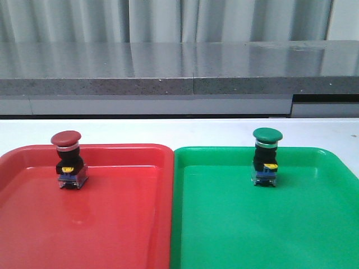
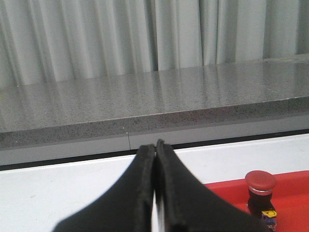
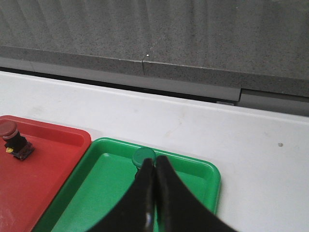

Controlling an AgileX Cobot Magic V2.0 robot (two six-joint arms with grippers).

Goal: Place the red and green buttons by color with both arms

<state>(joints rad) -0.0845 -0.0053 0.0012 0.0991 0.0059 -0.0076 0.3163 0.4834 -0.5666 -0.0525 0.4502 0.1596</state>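
Both buttons look light, rigid and top-heavy: red button point(image 1: 68, 159) stands in the red tray point(image 1: 112, 224), green button point(image 1: 266, 156) in the green tray point(image 1: 252, 235). I'd pinch the black bodies, since the caps look slick. Left gripper point(image 2: 155, 150) and right gripper point(image 3: 155, 162) are pressed closed, holding nothing.

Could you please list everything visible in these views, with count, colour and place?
Red button: one, red cap on a black body, upright in the red tray near its far edge.
Green button: one, green cap, upright in the green tray near its far edge.
Red tray: one, red, left on the table.
Green tray: one, green, right, beside the red one.
Table: one, white.
Ledge: one, grey speckled, behind the table.
Curtain: grey, at the back.
Left tool: one, black, shut, empty.
Right tool: one, black, shut, empty.
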